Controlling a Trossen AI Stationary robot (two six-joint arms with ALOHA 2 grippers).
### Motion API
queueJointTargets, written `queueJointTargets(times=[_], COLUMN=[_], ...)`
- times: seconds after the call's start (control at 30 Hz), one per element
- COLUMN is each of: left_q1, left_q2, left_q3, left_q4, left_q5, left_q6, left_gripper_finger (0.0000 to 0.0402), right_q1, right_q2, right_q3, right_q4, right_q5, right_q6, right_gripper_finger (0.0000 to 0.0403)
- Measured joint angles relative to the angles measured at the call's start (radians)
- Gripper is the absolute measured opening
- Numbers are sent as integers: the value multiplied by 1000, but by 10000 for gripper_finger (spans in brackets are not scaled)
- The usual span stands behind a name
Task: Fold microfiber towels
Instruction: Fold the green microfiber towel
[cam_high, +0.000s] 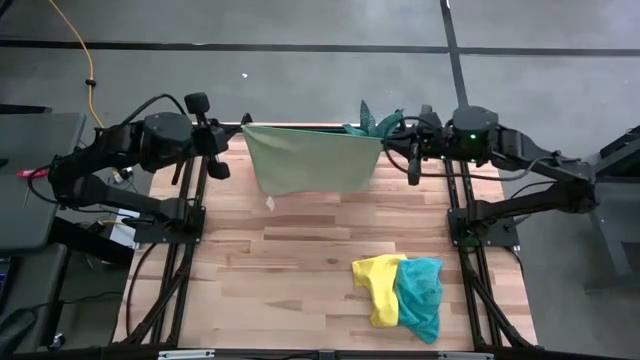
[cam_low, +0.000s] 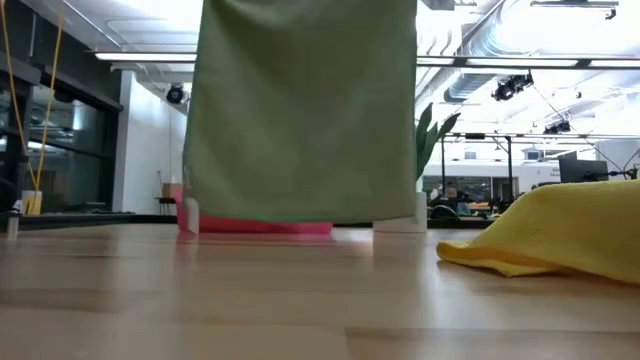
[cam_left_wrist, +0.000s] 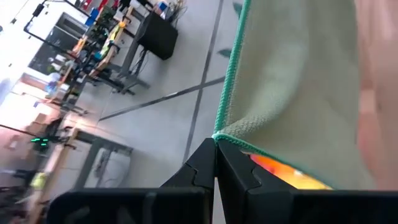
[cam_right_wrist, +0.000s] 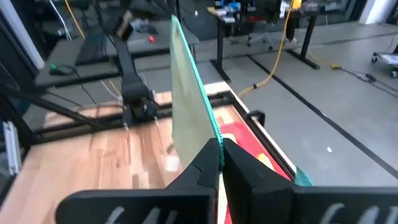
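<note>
Nearest my low camera lies the yellow towel (cam_low: 560, 235), at four o'clock beside the teal towel (cam_high: 420, 295). At twelve o'clock, my left gripper (cam_left_wrist: 216, 152) and right gripper (cam_right_wrist: 221, 152) each pinch a top corner of the light green towel (cam_high: 310, 160), hanging stretched between them.

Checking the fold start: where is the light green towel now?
High view: the light green towel hangs stretched at the table's far edge between left pincer and right pincer.
</note>
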Motion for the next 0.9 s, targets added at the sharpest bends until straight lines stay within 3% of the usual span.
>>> queueJointTargets(times=[0.3, 0.5, 0.73, 0.9], left_q1=[-6, -50, -218, -418], left_q2=[0, 17, 12, 13], left_q3=[0, -22, -245, -462], left_q4=[-49, -164, -165, -16], left_q5=[-34, 53, 234, 342], left_q6=[-72, -283, -640, -929], left_gripper_finger=[0, 0, 0, 0], right_q1=[-13, 53, 191, 308], right_q2=[6, 11, 11, 18], right_q3=[1, -25, -107, -198], right_q4=[-83, -148, -180, -140], right_q5=[-18, -32, -32, -37], right_q6=[-11, 70, 218, 373], right_gripper_finger=[0, 0, 0, 0])
